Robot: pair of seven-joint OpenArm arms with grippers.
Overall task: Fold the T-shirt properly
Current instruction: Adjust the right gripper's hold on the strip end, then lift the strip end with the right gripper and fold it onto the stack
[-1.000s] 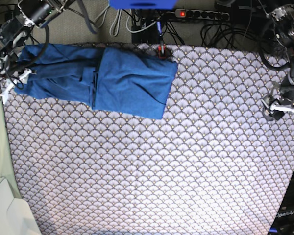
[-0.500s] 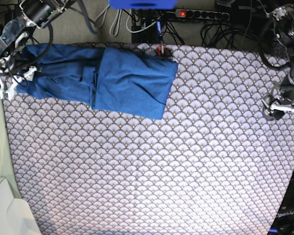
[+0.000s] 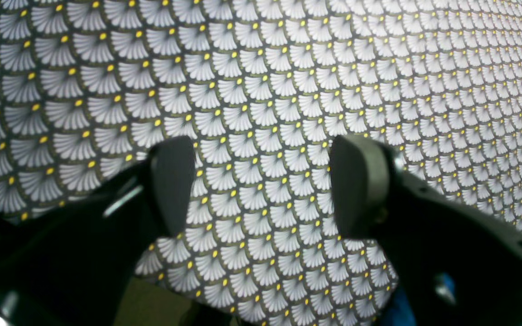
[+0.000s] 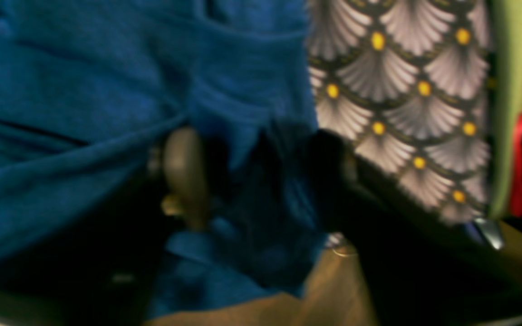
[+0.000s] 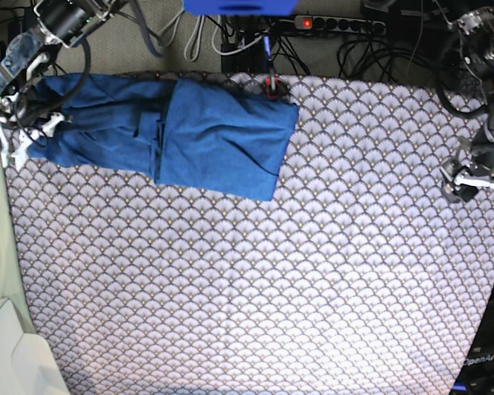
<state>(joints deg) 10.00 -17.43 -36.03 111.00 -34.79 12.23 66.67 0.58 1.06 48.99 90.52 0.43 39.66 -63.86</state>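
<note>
Up at the far left of the table, the T-shirt lies partly folded on the patterned cloth. A squarer folded panel forms its right part, reaching toward the middle of the far edge, and a longer bunched part runs left to the cloth's left edge. Deep creases cross that left part, and one dark fold line runs down where the two parts meet.

The right gripper is at the shirt's left end, at the table's far left corner. From the right wrist camera, blue fabric fills the left of the view and bunches between the two fingers; the jaws stand partly apart with cloth in the gap. That picture is blurred, so it looks like a grasp on the shirt, but I cannot tell whether the fabric is truly pinched. Beside the fabric the scallop pattern shows on the right, then a green strip past the cloth's edge.

The left gripper hangs at the right edge of the table, well apart from the shirt. Its wrist view shows both dark fingers spread wide over bare patterned cloth, jaws released, nothing between them.

A power strip and cables lie beyond the far edge.
</note>
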